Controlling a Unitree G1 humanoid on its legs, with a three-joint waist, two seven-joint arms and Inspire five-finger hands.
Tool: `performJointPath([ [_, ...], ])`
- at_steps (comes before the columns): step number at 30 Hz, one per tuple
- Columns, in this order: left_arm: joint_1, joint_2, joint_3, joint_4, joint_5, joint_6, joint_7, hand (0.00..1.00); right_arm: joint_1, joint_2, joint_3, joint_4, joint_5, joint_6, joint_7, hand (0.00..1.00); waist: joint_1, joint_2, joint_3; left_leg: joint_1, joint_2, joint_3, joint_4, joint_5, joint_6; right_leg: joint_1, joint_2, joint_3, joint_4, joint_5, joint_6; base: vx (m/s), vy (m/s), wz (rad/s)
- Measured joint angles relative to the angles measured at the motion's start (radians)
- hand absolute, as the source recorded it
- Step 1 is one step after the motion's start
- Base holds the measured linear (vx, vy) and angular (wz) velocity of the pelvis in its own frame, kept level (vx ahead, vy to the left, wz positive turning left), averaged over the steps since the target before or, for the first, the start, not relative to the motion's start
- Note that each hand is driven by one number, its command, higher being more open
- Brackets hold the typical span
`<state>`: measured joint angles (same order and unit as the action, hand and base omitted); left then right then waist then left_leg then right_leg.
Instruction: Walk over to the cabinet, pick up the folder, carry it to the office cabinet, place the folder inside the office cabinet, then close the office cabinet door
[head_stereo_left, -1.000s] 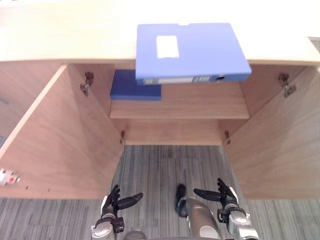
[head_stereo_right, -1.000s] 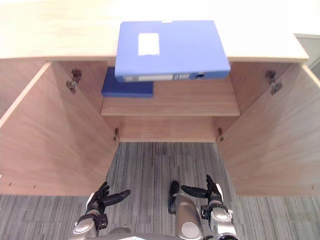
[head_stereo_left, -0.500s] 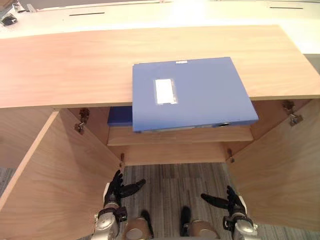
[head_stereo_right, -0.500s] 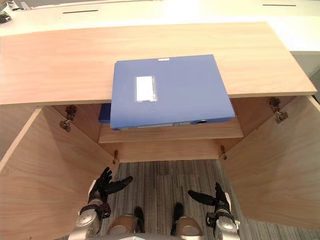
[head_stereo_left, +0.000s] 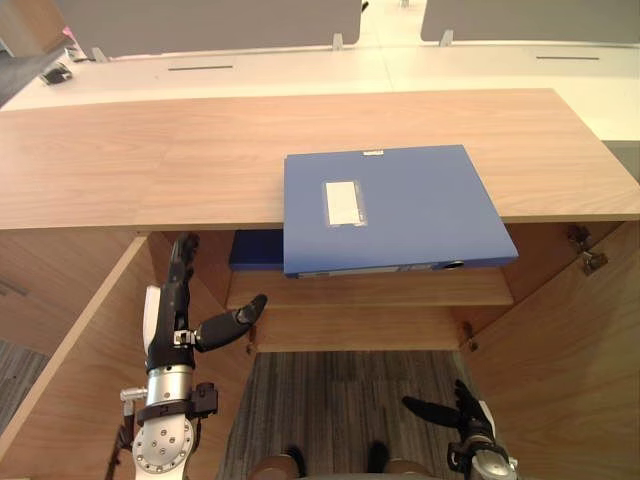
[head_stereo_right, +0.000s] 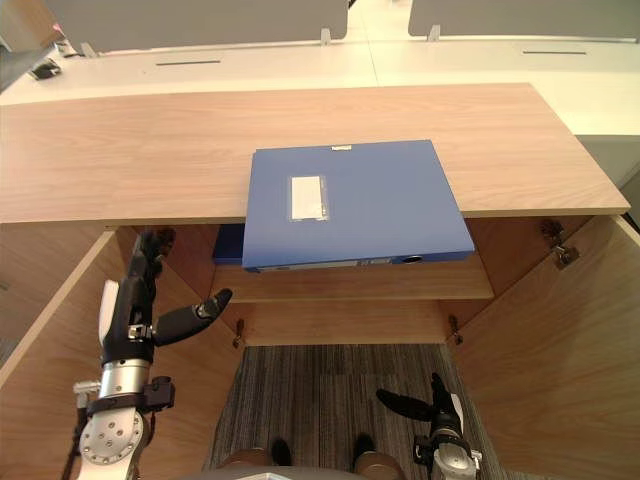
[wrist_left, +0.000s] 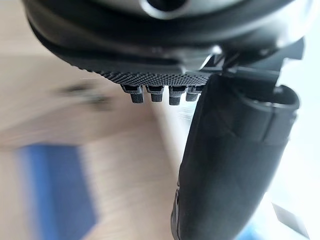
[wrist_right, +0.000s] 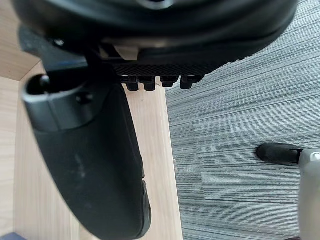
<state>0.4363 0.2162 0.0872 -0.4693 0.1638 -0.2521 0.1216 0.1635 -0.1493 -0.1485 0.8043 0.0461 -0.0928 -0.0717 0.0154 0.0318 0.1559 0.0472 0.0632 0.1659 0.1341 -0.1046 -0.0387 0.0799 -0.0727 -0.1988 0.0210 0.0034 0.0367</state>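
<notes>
A blue folder (head_stereo_left: 390, 208) with a white label lies flat on the wooden cabinet top (head_stereo_left: 150, 160), its near edge jutting over the front. My left hand (head_stereo_left: 175, 310) is raised in front of the open cabinet's left side, fingers pointing forward and thumb out, holding nothing; it is left of and below the folder. Low at my right side, well above the floor, my right hand (head_stereo_left: 465, 415) hangs open and holds nothing. Both cabinet doors (head_stereo_left: 80, 360) stand open. A darker blue folder (head_stereo_left: 255, 250) lies on the inner shelf (head_stereo_left: 400, 290).
The right door (head_stereo_left: 570, 340) swings out toward me on the right. Grey striped carpet (head_stereo_left: 340, 400) lies between the two doors. Beyond the cabinet runs a white desk (head_stereo_left: 300, 65) with grey partition screens.
My left hand has risen from my side and moved forward, with fingers now pointing forward. The camera has tilted up, so more of the cabinet top and the desk behind shows.
</notes>
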Motion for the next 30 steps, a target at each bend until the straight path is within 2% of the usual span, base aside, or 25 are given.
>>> performJointPath([
  [5,-0.012,0.141,-0.005,-0.126,0.099,-0.076,-0.006,1.0,0.005,-0.024,0.001,0.013,-0.011,0.0,0.007,1.0,-0.005,0.006,-0.022,0.026,-0.003,-0.006,-0.001,0.002,0.003,0.029,-0.001,-0.005,-0.004,0.001,0.001,-0.03,-0.002,0.04],
  [12,-0.104,0.3,-0.092,-0.068,0.307,-0.086,-0.004,1.0,0.002,-0.051,0.053,0.014,-0.03,0.0,0.018,1.0,-0.006,0.004,-0.051,0.054,-0.004,0.01,-0.03,0.014,0.003,0.043,0.001,0.011,-0.022,0.012,0.001,-0.04,-0.002,-0.05],
  [16,-0.202,0.311,-0.165,0.041,0.434,-0.076,0.023,1.0,0.006,-0.046,0.079,0.014,-0.032,-0.001,0.028,1.0,-0.012,0.001,-0.053,0.059,-0.005,0.032,-0.045,0.018,0.004,0.038,0.003,0.033,-0.037,0.025,0.001,-0.01,0.009,-0.17],
  [19,-0.265,0.294,-0.213,0.133,0.539,-0.031,0.047,1.0,0.006,-0.042,0.08,0.014,-0.032,-0.001,0.028,1.0,-0.031,-0.005,-0.057,0.07,-0.012,0.039,-0.071,0.031,0.008,0.029,0.0,0.04,-0.041,0.029,0.002,0.02,0.018,-0.11],
  [20,-0.273,0.287,-0.218,0.149,0.56,-0.018,0.049,0.0,0.006,-0.042,0.08,0.014,-0.032,-0.001,0.028,1.0,-0.035,-0.006,-0.058,0.073,-0.014,0.041,-0.082,0.035,0.008,0.026,0.0,0.042,-0.041,0.03,0.003,0.04,0.023,-0.12],
  [24,-0.306,0.244,-0.224,0.228,0.631,0.042,0.086,0.0,0.009,-0.041,0.079,0.014,-0.031,-0.001,0.028,1.0,-0.038,-0.014,-0.06,0.086,-0.018,0.071,-0.116,0.043,0.009,0.01,0.001,0.068,-0.046,0.034,0.005,0.03,0.025,-0.19],
  [27,-0.357,0.226,-0.223,0.231,0.656,0.062,0.126,0.0,0.012,-0.039,0.08,0.013,-0.03,-0.001,0.029,1.0,-0.039,-0.021,-0.067,0.095,-0.029,0.076,-0.13,0.043,0.01,0.011,-0.001,0.073,-0.057,0.036,0.009,0.02,0.036,-0.06],
  [30,-0.389,0.217,-0.222,0.228,0.661,0.055,0.157,0.0,0.009,-0.036,0.08,0.009,-0.028,-0.001,0.029,1.0,-0.044,-0.022,-0.068,0.098,-0.035,0.081,-0.142,0.046,0.014,0.01,-0.003,0.078,-0.065,0.041,0.014,0.01,0.014,-0.05],
])
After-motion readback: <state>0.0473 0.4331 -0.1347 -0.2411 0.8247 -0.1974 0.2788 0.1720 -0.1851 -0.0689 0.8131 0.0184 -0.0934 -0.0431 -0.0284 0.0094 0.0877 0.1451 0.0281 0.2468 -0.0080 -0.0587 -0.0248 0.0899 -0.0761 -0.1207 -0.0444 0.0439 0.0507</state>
